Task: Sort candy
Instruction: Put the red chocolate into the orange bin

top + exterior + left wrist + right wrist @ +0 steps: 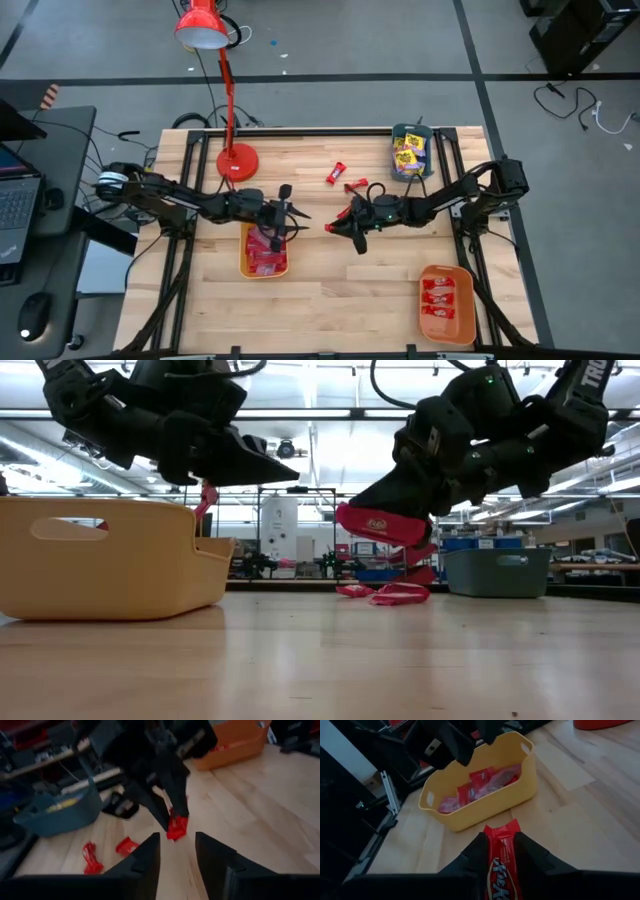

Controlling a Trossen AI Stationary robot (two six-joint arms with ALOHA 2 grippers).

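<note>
Red candy bar (501, 865) sat pinched in the right gripper (345, 226) just beside the yellow tray (485, 802), where the empty, parted left gripper (283, 212) hovered, risking collision or a short drop.

Bare wooden tabletop (340, 290) lies open between the yellow plastic tray (265, 262) and the orange plastic tray (446, 303). At mid-table the two dark arms nearly meet, narrowing passage. Behind them, loose red-wrapped sweets (337, 174), the red desk lamp's round base (237, 162) and, apparently, a teal bin (411, 152) crowd the far edge.
</note>
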